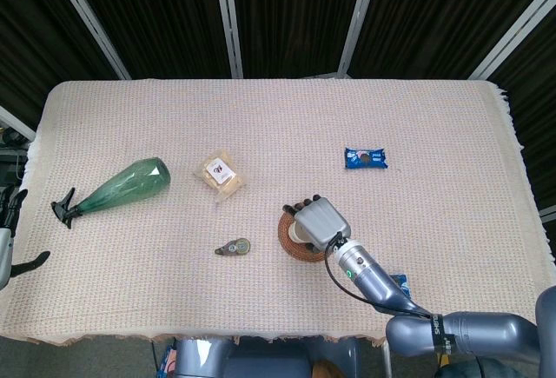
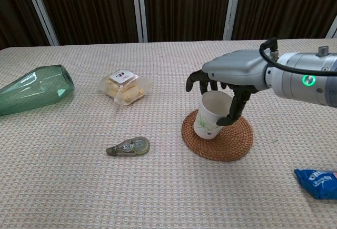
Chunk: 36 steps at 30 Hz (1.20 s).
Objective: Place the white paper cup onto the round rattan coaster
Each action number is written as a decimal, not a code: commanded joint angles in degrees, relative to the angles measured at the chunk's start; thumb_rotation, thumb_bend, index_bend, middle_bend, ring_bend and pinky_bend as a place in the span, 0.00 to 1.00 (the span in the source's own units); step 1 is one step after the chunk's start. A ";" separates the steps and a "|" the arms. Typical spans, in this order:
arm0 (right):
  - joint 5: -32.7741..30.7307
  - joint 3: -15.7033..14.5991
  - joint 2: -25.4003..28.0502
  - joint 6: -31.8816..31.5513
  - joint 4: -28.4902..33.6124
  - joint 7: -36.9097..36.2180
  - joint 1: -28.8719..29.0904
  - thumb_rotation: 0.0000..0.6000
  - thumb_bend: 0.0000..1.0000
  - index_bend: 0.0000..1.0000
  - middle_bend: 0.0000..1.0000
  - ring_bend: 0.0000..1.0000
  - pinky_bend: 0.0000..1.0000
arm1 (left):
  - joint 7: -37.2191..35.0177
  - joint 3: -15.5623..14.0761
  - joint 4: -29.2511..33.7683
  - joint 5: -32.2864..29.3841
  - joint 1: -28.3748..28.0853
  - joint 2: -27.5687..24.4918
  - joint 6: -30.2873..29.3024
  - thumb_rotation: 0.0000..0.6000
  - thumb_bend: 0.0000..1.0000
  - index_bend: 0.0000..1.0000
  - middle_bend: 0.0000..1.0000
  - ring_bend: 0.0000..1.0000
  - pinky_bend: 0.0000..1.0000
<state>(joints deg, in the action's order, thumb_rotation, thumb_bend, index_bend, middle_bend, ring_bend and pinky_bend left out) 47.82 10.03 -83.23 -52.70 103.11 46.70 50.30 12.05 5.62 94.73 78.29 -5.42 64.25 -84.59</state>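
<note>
My right hand (image 2: 231, 76) (image 1: 321, 219) grips the white paper cup (image 2: 211, 115) by its rim from above. The cup, with a green leaf print, hangs slightly tilted over the left part of the round rattan coaster (image 2: 221, 137) (image 1: 287, 237); I cannot tell whether its base touches. In the head view the hand hides most of the cup (image 1: 298, 231) and much of the coaster. My left hand (image 1: 10, 243) shows at the far left edge of the head view, off the table, fingers apart and holding nothing.
A green glass bottle (image 2: 32, 89) lies on its side at the left. A wrapped snack (image 2: 124, 87) and a correction-tape dispenser (image 2: 129, 146) sit left of the coaster. Blue biscuit packets lie behind (image 1: 365, 158) and at the front right (image 2: 317, 182).
</note>
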 commanded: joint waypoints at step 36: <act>42.32 -14.91 10.92 -37.65 -29.81 -40.96 -29.34 1.00 0.00 0.00 0.00 0.00 0.00 | -3.00 -1.92 2.47 5.07 1.20 -1.88 -2.59 1.00 0.00 0.00 0.00 0.00 0.00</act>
